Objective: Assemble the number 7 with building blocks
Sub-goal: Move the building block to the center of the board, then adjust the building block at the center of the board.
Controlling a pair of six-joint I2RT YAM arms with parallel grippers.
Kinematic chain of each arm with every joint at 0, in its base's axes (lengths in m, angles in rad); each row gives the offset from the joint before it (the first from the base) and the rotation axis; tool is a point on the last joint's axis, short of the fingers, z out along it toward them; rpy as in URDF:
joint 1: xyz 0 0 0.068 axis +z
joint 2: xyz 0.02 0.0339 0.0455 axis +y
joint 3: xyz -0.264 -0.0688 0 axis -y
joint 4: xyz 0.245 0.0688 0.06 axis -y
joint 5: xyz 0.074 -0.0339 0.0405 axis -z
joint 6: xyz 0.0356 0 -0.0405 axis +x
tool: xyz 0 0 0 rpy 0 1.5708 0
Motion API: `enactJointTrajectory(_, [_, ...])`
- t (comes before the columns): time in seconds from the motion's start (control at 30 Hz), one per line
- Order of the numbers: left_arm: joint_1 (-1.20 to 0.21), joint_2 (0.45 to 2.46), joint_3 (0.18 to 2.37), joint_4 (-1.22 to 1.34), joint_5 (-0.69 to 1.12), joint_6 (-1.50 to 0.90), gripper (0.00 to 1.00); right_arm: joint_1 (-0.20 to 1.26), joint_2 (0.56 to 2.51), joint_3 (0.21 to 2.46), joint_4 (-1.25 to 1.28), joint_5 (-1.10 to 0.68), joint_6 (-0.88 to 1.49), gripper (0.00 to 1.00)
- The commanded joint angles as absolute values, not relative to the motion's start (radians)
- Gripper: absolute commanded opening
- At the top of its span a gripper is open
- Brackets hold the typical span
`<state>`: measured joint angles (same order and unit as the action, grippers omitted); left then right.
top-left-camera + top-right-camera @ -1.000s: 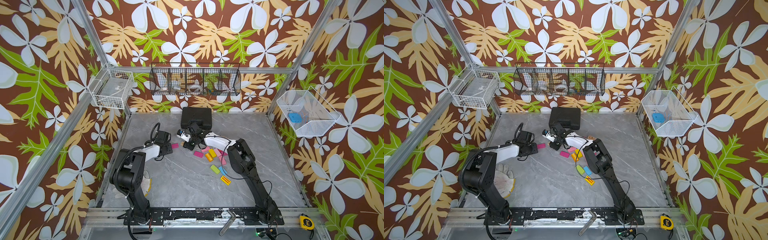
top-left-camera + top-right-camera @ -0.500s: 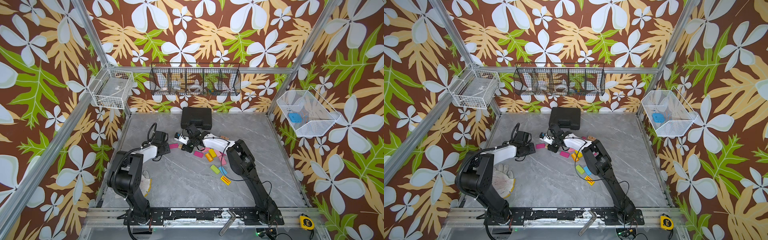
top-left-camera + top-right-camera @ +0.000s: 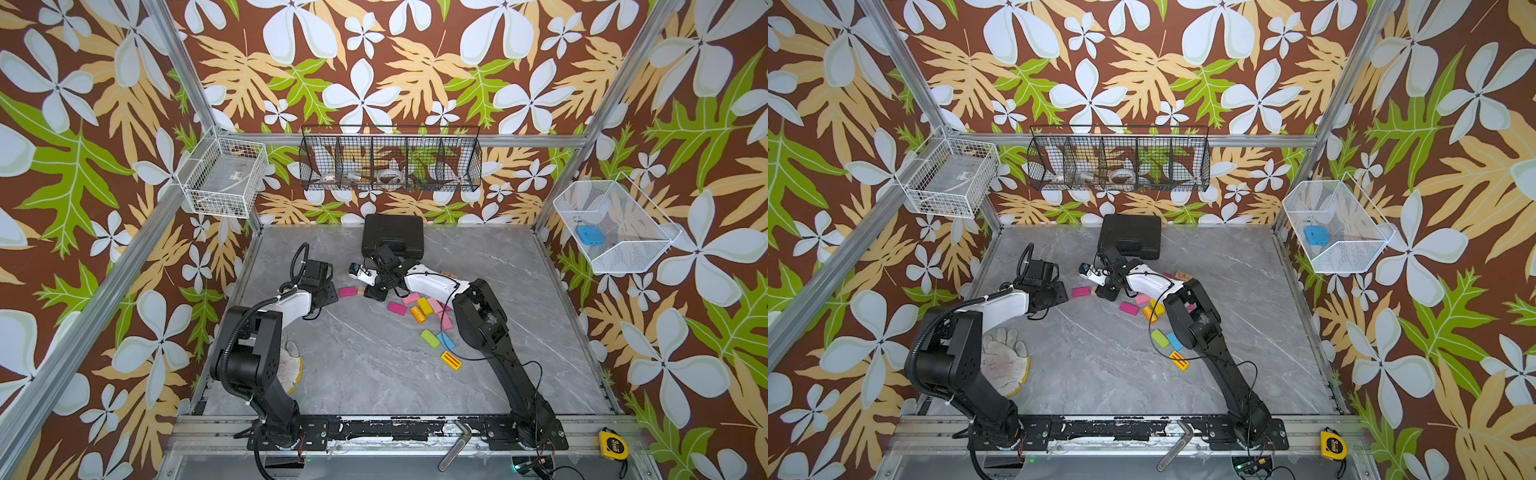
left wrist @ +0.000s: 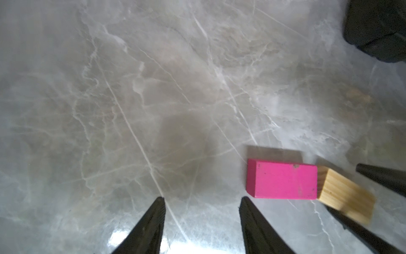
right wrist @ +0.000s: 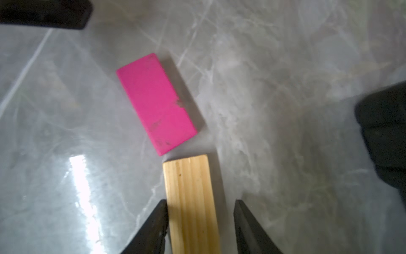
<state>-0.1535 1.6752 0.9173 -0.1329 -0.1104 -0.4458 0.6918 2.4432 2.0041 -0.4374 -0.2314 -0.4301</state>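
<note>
tabletop: a grey marble sheet. It lies bare ahead of the left end effector, which leaves room to lay out the 7.
case: black and shut, on the far side of the right end effector and close behind it. It is no part of the build, so it is probably only something to steer clear of.
right end effector: low over the tabletop and released. Its jaws stand parted, one finger against the wood block's long edge and the other off it with a gap. This looks like letting go after a placement.
left end effector: released, with nothing between its jaws. It hangs near the magenta block on the side away from the right end effector, apparently standing by.
loose blocks: pink, yellow, orange, green, blue and one striped. They are scattered behind the right end effector, beside and under its arm, as stock not yet used.
magenta block: flat, just ahead of the right end effector's tips and between the two end effectors. It is likely the first piece of the top bar.
wood block: flat between the right jaws, at a slant to the magenta block. Its far end meets or nearly meets the magenta block's end, and it is probably meant to carry the figure on.
change: compared with a second ago, the right end effector has shifted from the case toward the magenta block, and its jaws have parted. The left arm has swung slightly. The magenta block and loose blocks lie as they did.
</note>
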Motion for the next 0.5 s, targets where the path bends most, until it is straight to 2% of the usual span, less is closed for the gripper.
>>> enactJointTrajectory(0.0, [-0.153,1.659,0.915,-0.127,-0.118,-0.451,0.57,0.683,2.419,2.015,-0.477,-0.306,-0.413,0.58])
enactJointTrajectory(0.23, [-0.152,1.64,0.895,-0.112,-0.121,-0.463,0.57,0.678,2.443,2.086,-0.439,-0.366,-0.336,0.59])
enactJointTrajectory(0.37, [-0.152,1.618,0.872,-0.099,-0.123,-0.475,0.57,0.678,2.549,2.225,-0.442,-0.321,-0.259,0.39])
enactJointTrajectory(0.47, [-0.152,1.6,0.856,-0.091,-0.122,-0.48,0.57,0.678,2.618,2.316,-0.442,-0.302,-0.214,0.32])
